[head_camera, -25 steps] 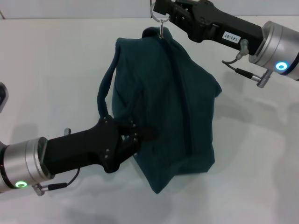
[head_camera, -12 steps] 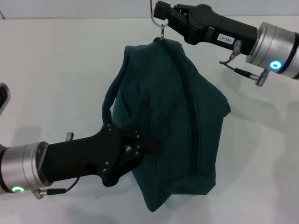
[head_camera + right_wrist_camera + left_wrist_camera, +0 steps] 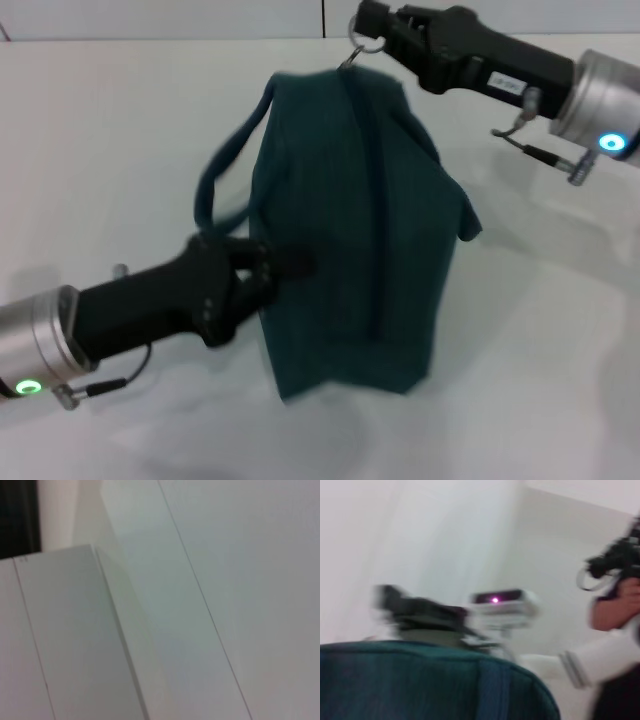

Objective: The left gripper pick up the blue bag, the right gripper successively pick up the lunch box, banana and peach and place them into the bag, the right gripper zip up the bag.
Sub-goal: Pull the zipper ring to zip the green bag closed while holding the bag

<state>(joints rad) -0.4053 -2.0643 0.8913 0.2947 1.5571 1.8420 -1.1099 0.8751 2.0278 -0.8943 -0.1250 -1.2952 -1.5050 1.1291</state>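
Observation:
The blue bag (image 3: pixel 350 220) stands lifted in the middle of the head view, and its zip (image 3: pixel 375 200) runs as a dark closed line down its front. My left gripper (image 3: pixel 288 263) comes in from the lower left and is shut on the bag's side fabric, below a loop handle (image 3: pixel 222 165). At the bag's top, my right gripper (image 3: pixel 363 24) is shut on the metal ring zip pull (image 3: pixel 367 46). In the left wrist view the bag's fabric (image 3: pixel 420 680) fills the lower edge. The lunch box, banana and peach are out of view.
A white table (image 3: pixel 100 120) lies under and around the bag. The left wrist view shows a device with a pink light (image 3: pixel 502 601) and a person (image 3: pixel 615 605) beyond the bag. The right wrist view shows only pale wall panels (image 3: pixel 200 580).
My left gripper has held the bag in about the same place, and the bag now stands more upright. My right gripper has shifted slightly right with the ring.

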